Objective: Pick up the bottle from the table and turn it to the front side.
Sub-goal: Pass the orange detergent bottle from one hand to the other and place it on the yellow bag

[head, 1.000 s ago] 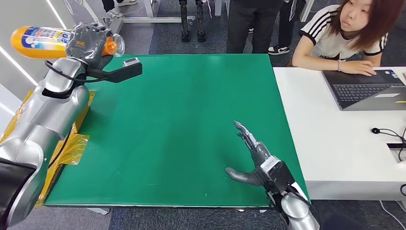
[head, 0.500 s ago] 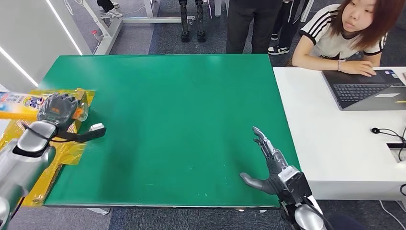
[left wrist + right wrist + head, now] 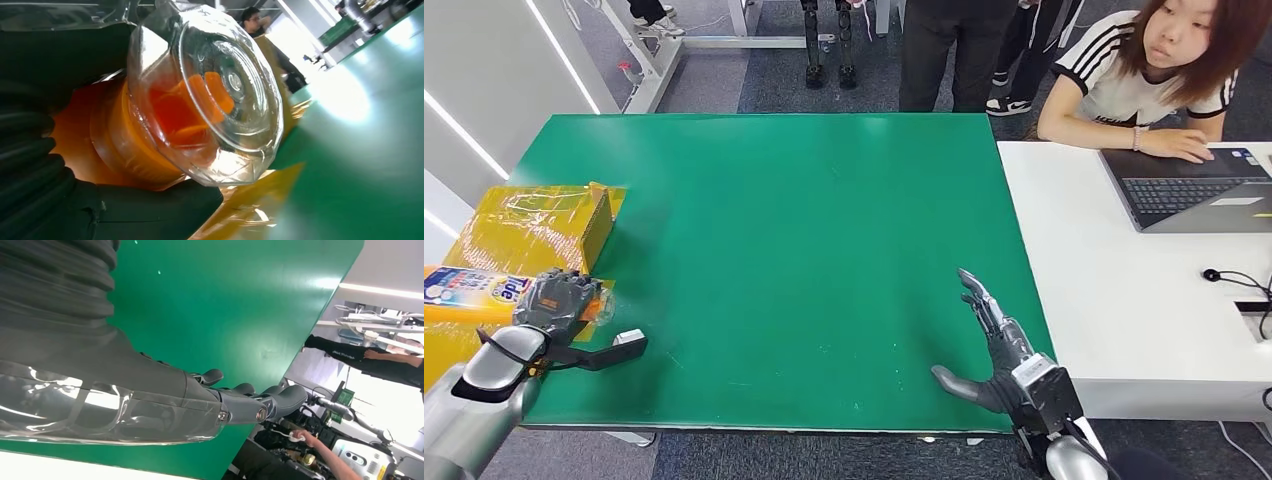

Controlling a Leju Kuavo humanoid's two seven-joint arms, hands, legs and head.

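So at this point I had the bottle (image 3: 469,292) off the table and wrapped in my left hand (image 3: 556,301), down at the lower left of the head frame. It lay roughly sideways, orange body poking out toward the left edge, blue and white label facing up at the camera. From my left wrist cam the clear cap (image 3: 220,90) was right in the lens with the orange spout inside it, my dark fingers (image 3: 125,210) curled round the neck just behind it. So the pick-up part looked done to me, and I'd call this the lowering step.

My guess for the next move: roll the wrist until the front label faces forward, keeping the grip snug, because the bottle looked smooth and most of its weight hung outside my hand.

My right hand (image 3: 996,350) was at the lower right, over the green table (image 3: 804,220) near its front edge, fingers spread, holding nothing.

Stuff around: a yellow taped box (image 3: 539,225) sat right above my left hand in the frame, just beside the bottle, so that was the 1 thing I could bump while turning. A person (image 3: 1154,75) sat at the upper right with a laptop (image 3: 1189,190) on the white desk (image 3: 1104,300), well apart from the bottle.
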